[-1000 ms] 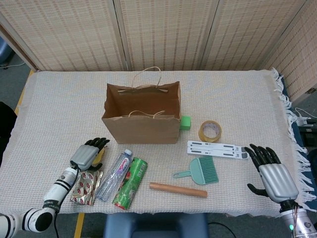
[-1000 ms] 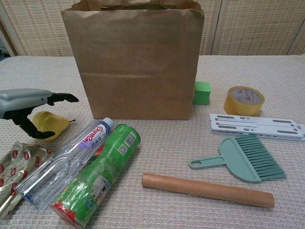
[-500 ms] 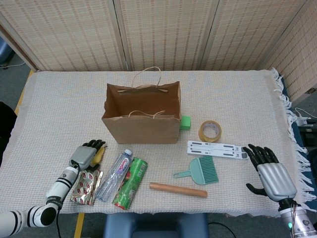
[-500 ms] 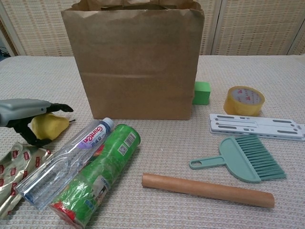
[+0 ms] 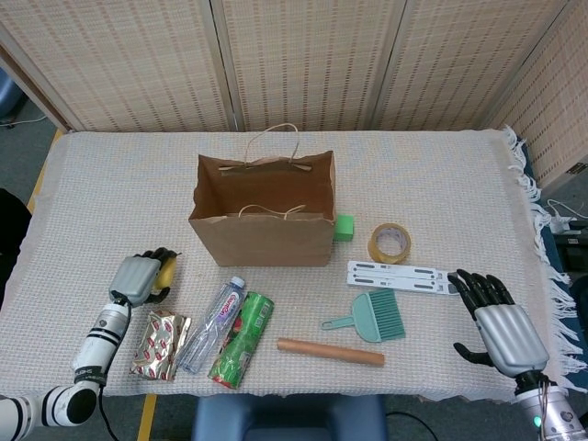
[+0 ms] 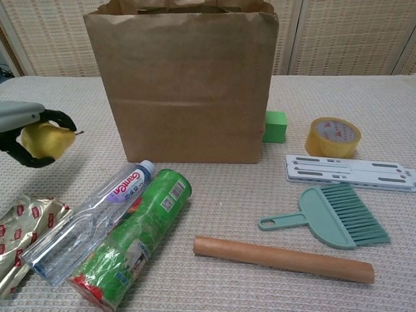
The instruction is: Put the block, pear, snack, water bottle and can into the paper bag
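Note:
My left hand (image 5: 136, 277) (image 6: 23, 127) grips the yellow pear (image 6: 44, 138) (image 5: 167, 273) and holds it above the cloth, left of the open brown paper bag (image 5: 264, 219) (image 6: 185, 84). The foil snack pack (image 5: 160, 344) (image 6: 23, 231), the clear water bottle (image 5: 211, 323) (image 6: 91, 221) and the green can (image 5: 242, 338) (image 6: 133, 237) lie side by side in front of the bag. A green block (image 5: 344, 227) (image 6: 275, 126) sits against the bag's right side. My right hand (image 5: 496, 318) hovers open at the table's right front, away from all of them.
A roll of tape (image 5: 390, 243), a white slotted strip (image 5: 404, 277), a teal hand brush (image 5: 372, 318) and a wooden rod (image 5: 331, 351) lie right of the bag. The table (image 5: 110, 184) wears a woven cloth with a fringed right edge.
My left hand closed on the pear and lifted it up and to the left, off the cloth. The right hand drifted slightly to the left.

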{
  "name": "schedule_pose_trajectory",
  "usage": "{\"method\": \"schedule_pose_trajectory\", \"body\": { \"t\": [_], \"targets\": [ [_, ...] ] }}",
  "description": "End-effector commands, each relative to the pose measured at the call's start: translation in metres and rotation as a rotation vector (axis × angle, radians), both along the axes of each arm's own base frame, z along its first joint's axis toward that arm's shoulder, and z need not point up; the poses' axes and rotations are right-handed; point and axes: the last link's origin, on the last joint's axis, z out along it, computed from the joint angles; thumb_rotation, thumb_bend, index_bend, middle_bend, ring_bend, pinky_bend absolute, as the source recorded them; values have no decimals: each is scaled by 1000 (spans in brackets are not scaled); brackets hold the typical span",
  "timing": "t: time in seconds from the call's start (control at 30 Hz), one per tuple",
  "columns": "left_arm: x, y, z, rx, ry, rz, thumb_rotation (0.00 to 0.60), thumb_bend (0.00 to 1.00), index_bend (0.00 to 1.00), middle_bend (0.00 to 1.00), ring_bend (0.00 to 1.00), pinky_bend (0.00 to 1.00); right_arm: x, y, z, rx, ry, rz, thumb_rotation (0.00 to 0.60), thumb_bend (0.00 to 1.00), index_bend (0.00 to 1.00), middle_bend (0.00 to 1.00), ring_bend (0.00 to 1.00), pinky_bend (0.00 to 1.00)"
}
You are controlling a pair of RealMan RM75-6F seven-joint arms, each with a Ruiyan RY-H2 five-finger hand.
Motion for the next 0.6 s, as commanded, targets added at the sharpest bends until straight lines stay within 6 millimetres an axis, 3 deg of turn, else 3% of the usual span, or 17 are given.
{"method": "schedule_pose_trajectory", "body": {
  "t": [0.03,0.23,0.4,0.47,0.5,0.6],
  "targets": [
    [5,14,38,184,-96,39,600,582,595,579,548,705,1,1,1,-1,-3,5,600,96,0,0,0,0],
    [30,33,98,447,-489,144,600,581,593,579,548,694,5,5,1,4,-9,21,600,96,0,0,0,0],
    [44,35,111,470,-647,181,600,583,593,586,549,689,6,6,1,4,-10,27,600,96,0,0,0,0],
    [61,38,123,468,-825,219,600,584,594,590,549,688,7,7,2,2,-11,33,600,95,0,0,0,0],
    [85,42,131,442,-888,179,600,583,594,591,549,687,8,8,2,2,-11,40,600,96,0,0,0,0],
    [112,44,134,394,-884,142,600,584,596,594,549,686,9,9,2,3,-8,48,600,96,0,0,0,0]
  ]
}}
